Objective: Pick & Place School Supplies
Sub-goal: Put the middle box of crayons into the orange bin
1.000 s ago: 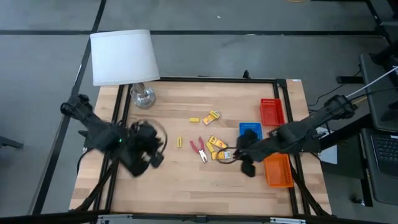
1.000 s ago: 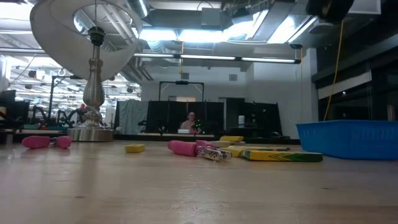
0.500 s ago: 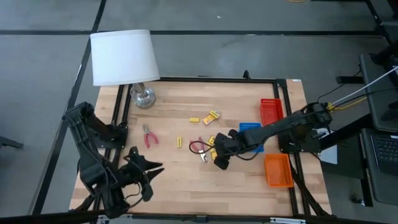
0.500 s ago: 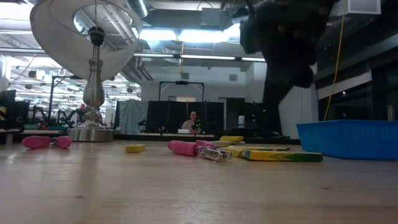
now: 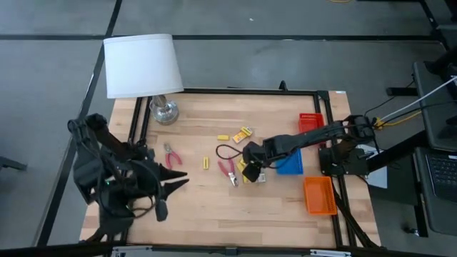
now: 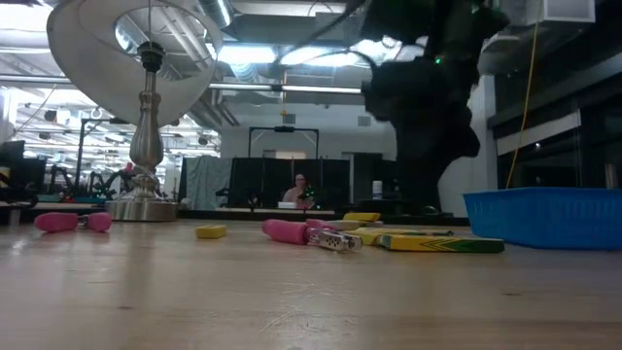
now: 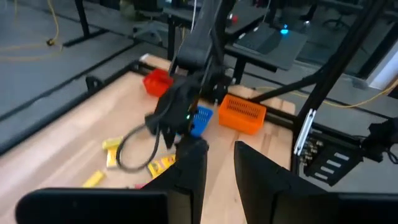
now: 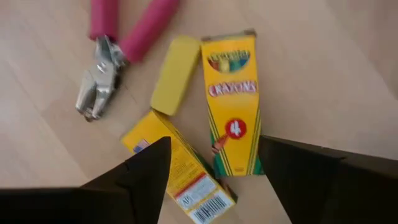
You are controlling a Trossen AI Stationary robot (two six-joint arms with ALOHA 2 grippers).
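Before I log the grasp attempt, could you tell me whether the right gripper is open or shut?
Open: in the right wrist view the right gripper has its fingers spread above the crayon pack, holding nothing.

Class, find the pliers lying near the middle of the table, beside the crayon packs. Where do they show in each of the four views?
High view: pliers at table centre, beside the right gripper.
Low view: pliers lie mid-picture on the wood.
Left wrist view: not clearly visible.
Right wrist view: pliers at upper left.
Shared landmark: the crayon pack, right beside them, also.
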